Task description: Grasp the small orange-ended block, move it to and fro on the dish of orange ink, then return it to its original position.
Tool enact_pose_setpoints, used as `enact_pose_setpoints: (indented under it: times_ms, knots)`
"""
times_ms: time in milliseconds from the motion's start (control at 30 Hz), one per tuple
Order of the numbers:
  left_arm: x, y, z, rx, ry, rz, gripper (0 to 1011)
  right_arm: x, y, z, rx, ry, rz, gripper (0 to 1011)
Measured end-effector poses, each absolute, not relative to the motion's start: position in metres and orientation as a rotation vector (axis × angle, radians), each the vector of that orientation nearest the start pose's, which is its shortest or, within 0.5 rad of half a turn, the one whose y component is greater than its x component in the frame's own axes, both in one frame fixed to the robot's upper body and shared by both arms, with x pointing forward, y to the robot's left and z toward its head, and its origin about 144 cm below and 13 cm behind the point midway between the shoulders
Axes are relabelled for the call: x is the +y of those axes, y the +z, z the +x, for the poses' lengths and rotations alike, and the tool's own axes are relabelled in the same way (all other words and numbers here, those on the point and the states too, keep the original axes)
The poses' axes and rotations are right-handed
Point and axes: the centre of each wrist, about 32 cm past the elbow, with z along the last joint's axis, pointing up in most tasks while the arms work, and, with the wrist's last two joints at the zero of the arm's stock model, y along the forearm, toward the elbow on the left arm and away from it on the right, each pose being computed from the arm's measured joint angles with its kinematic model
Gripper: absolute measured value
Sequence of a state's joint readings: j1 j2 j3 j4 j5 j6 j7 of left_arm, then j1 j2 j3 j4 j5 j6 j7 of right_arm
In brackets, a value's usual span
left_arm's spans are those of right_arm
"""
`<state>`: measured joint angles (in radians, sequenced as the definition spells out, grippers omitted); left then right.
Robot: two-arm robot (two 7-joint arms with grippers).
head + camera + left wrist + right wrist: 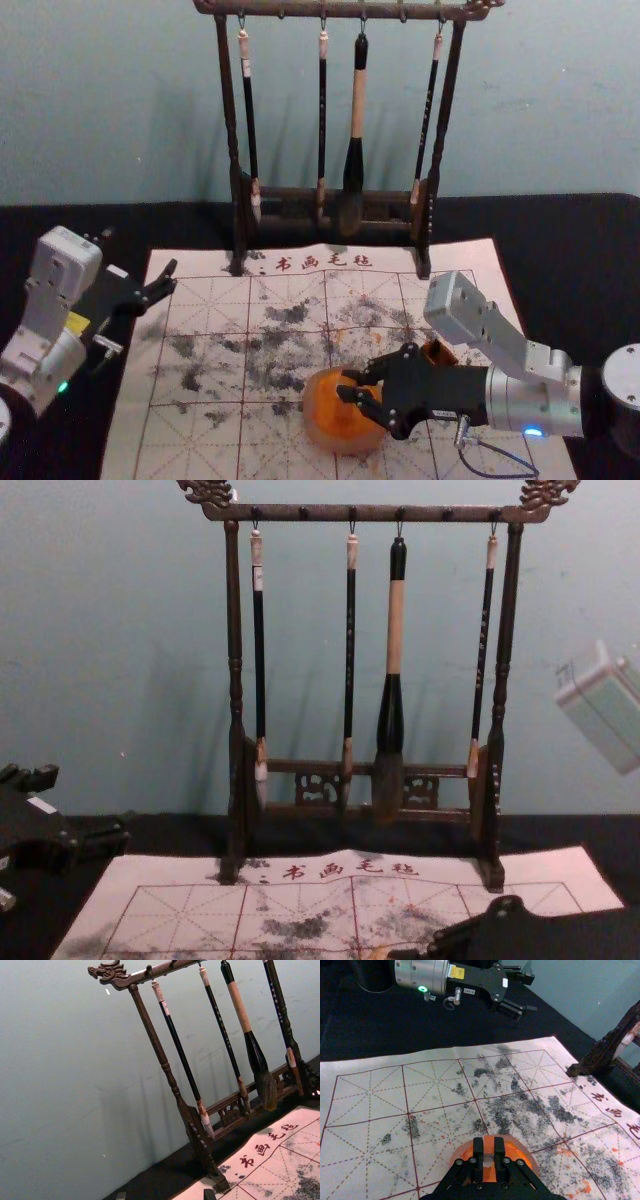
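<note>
Over the dish of orange ink (335, 432), my right gripper (350, 384) reaches in from the right. In the right wrist view, the right gripper (489, 1152) is shut on the small block (488, 1144), whose orange end shows between the fingers. Behind it lies the round, clear-rimmed dish (529, 1157) with orange ink; whether block and ink touch, I cannot tell. The chest view has the right gripper (415, 952) low at the right. My left gripper (160, 282) is parked at the mat's left edge, fingers apart; its tips show in the left wrist view, the left gripper (165, 1195) holding nothing.
A dark wooden rack (335, 200) with several hanging brushes stands at the mat's back edge. The gridded, ink-stained mat (210, 360) lies on the black table. A small orange-brown object (437, 353) sits just behind the right gripper.
</note>
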<state>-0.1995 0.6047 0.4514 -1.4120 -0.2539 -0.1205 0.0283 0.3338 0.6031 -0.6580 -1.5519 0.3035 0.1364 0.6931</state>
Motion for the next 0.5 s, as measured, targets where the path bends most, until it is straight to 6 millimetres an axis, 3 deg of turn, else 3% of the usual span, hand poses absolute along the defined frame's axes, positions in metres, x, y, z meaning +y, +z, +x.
enact_pose_setpoints:
  times_ms: [500]
  knots:
    - [0.3097, 1.1398, 0.4886, -0.285, 1.248, 0.304, 1001, -0.2310, 1.1770, 0.5026, -0.078, -0.373, -0.439, 82]
